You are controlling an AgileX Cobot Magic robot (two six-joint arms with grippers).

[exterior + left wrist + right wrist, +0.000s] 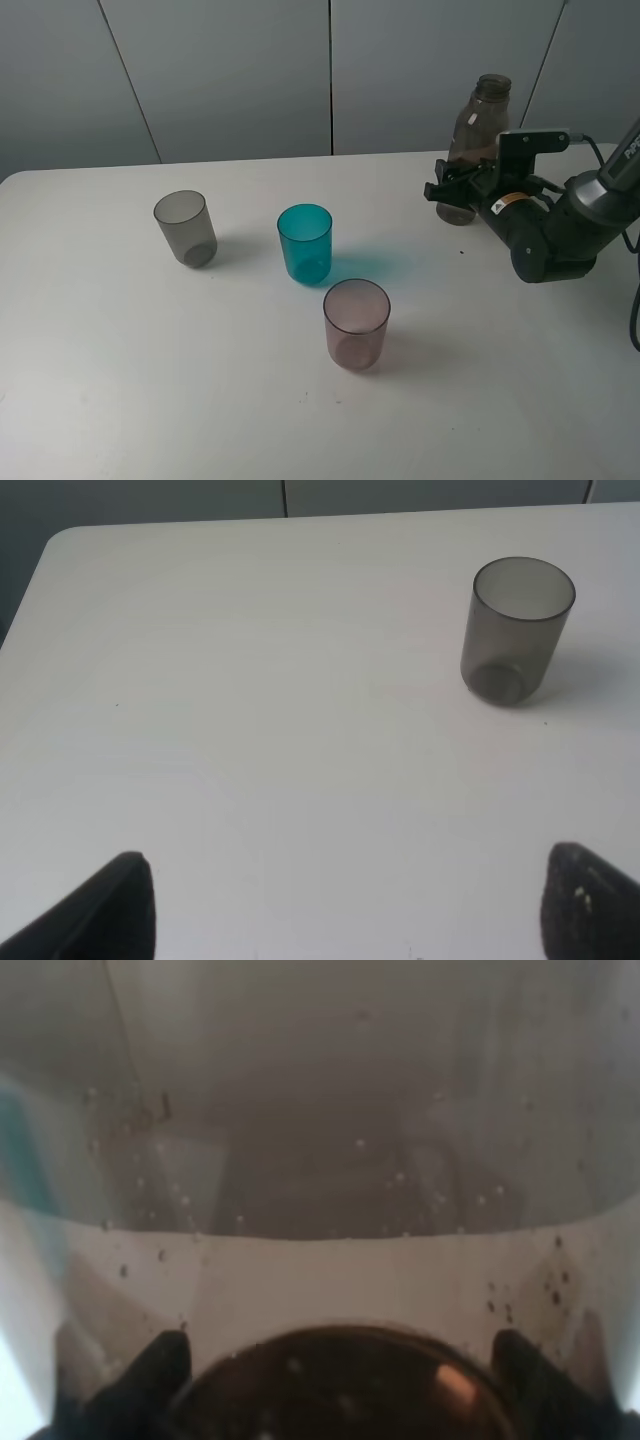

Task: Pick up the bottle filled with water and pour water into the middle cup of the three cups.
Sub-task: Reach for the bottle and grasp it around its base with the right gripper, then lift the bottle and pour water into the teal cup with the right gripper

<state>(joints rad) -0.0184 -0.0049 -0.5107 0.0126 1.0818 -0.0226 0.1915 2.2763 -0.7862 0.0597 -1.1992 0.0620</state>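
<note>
The smoky brown bottle stands upright at the table's back right, and my right gripper is shut on its lower body. Up close, the bottle fills the right wrist view, with a dark fingertip at each side. The three cups stand in a loose diagonal row: the smoky grey one at the left, the teal middle cup, and the pinkish one nearest the front. My left gripper hangs open over bare table, well short of the grey cup, with nothing between its fingers.
The white table ends at a grey wall behind. My right arm reaches in from the right edge, with a black cable beside it. My left arm is out of the high view.
</note>
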